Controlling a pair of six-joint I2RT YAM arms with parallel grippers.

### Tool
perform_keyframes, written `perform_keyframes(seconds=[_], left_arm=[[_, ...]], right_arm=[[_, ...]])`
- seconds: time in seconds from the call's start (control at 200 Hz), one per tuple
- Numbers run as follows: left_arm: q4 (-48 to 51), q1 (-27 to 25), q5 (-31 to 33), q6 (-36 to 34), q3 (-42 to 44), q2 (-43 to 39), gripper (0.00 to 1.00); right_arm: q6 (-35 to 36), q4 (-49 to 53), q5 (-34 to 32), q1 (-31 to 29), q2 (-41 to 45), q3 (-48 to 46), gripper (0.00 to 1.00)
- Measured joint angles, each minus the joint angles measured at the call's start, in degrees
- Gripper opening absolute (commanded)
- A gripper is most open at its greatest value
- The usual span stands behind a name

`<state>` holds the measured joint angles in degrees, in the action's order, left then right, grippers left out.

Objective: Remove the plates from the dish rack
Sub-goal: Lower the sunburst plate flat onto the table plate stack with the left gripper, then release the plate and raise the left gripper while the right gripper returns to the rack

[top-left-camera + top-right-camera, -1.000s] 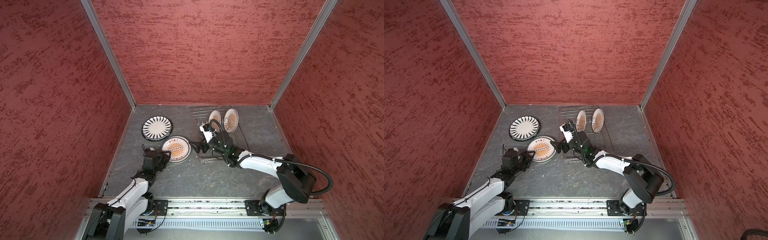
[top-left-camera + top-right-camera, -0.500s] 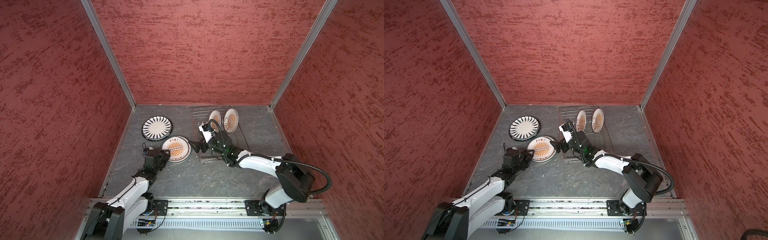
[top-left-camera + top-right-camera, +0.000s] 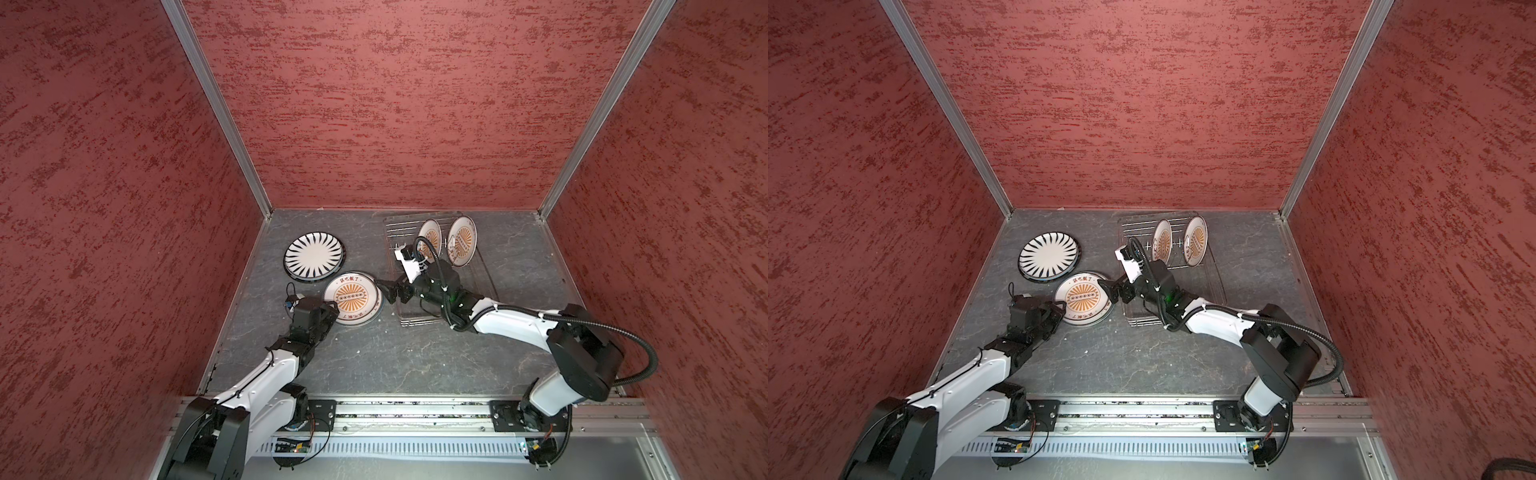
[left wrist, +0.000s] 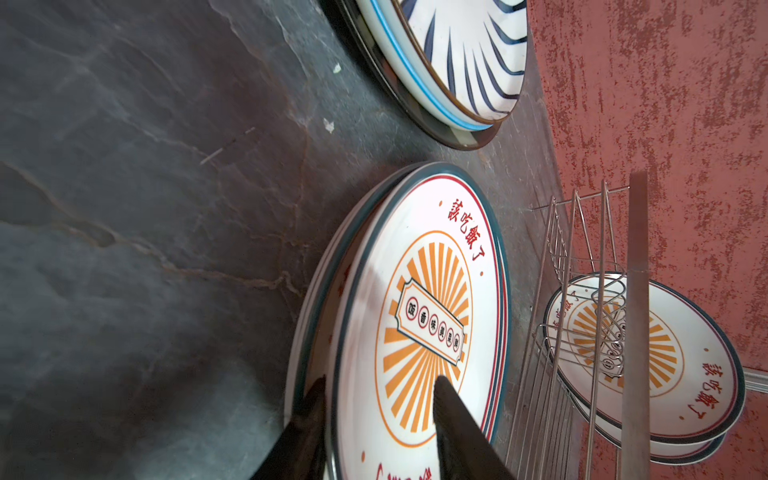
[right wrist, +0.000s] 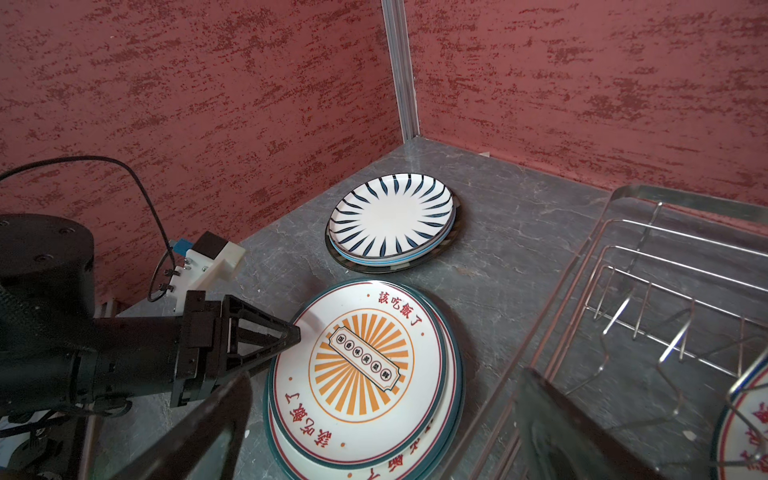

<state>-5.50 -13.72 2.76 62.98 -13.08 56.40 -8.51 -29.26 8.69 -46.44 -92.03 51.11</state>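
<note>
Two orange sunburst plates (image 3: 430, 239) (image 3: 462, 245) stand upright in the silver wire dish rack (image 3: 486, 274). A stack of sunburst plates (image 3: 352, 296) lies flat on the table left of the rack. My left gripper (image 4: 380, 380) straddles the near rim of the top plate (image 5: 361, 357), one finger over its face and one outside the rim. Whether they press it does not show. My right gripper (image 5: 385, 374) hovers open over the stack's rack side (image 3: 384, 291), holding nothing.
A black-striped plate (image 3: 314, 255) sits on a dark-rimmed one at the back left, close to the sunburst stack. Red walls close in three sides. The rack's near half (image 5: 648, 266) holds only bare prongs. Grey table lies open in front of both arms.
The left jaws have narrowed around the top plate's rim, and that arm has edged slightly toward the stack. The plates and the right arm have hardly moved.
</note>
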Motion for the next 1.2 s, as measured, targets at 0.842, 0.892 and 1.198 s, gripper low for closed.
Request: perform_keyframes(seconds=[0.842,0.892,1.198], left_arm=[[3.1,-4.0,9.8,-1.3,-1.0,0.2,0.28],[3.1,-4.0,9.8,-1.3,-1.0,0.2,0.28],[3.8,-4.0,10.0,-1.7,-1.0,-2.1,0.45]], right_arm=[[0.7,1.0,0.0,-0.9,-0.5,1.2,0.99],[0.7,1.3,0.0,-0.9,-0.5,1.2,0.99],[0.9,1.9,0.1,-1.2,-0.7,1.7,0.99]])
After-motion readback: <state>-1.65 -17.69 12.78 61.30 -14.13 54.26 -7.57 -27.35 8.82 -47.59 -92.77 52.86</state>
